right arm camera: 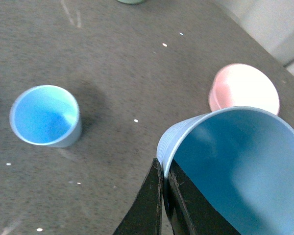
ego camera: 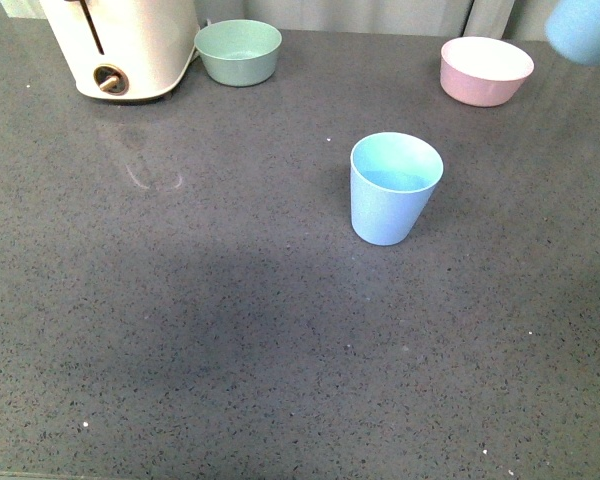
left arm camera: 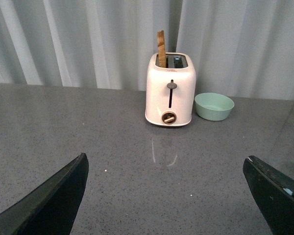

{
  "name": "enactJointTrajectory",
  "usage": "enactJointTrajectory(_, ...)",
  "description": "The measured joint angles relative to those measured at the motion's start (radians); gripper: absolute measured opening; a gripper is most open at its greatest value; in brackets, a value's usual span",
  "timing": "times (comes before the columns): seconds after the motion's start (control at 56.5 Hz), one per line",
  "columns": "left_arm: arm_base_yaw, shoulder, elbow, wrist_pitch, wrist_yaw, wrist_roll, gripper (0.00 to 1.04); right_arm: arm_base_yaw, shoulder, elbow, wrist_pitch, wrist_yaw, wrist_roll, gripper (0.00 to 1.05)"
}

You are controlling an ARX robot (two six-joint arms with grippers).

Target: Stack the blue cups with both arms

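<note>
Right hand (right arm camera: pixel 162 169) is pinching the held cup (right arm camera: pixel 235 166) by its rim wall, one finger inside and one outside. The cup is hanging tilted in the air near the pink bowl (right arm camera: pixel 244 89). In the front view only its lower part is showing, at the top right corner.

Left hand (left arm camera: pixel 165 166) is standing spread wide and gripping nothing, facing the toaster (left arm camera: pixel 169 90) and the green bowl (left arm camera: pixel 214 106).

Standing cup (ego camera: pixel 396 188) is sitting upright, mouth up, about mid-worktop (ego camera: pixel 230 330), well apart from both bowls.

Materials: both cups are looking like thin matte plastic, pale blue, tapered and handleless. The held one is showing faint ribbing under the rim. The worktop is reading as smooth, dark, speckled stone with some gloss.

Handling (judgement):
- The cups are probably very light, fairly stiff and not fragile.
- The wall may be flexing a little under a rim pinch.
- The matte skin should be giving fair grip.
- An empty cup this light is likely to skid or tip on the slick worktop if struck off-centre.
- The best hold on the standing cup looks to be across the outer wall just below the rim, leaving the mouth free.
- The taper should be helping the cups self-centre when nesting.
</note>
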Motion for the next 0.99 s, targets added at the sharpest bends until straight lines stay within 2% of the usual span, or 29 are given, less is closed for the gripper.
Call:
enactJointTrajectory(0.159, 0.0, 0.0, 0.0, 0.0, 0.0, 0.0, 0.96, 0.143, -0.035, -0.059, -0.008, 0.023, 0.001, 0.02)
enactJointTrajectory(0.443, 0.0, 0.0, 0.0, 0.0, 0.0, 0.0, 0.96, 0.287, -0.013, -0.065, 0.014, 0.072, 0.034, 0.02)
enactJointTrajectory(0.708, 0.0, 0.0, 0.0, 0.0, 0.0, 0.0, 0.96, 0.352, 0.016, -0.092, 0.022, 0.105, 0.043, 0.02)
enactJointTrajectory(0.992, 0.0, 0.0, 0.0, 0.0, 0.0, 0.0, 0.96, 0.364, 0.059, -0.118, 0.045, 0.142, 0.054, 0.02)
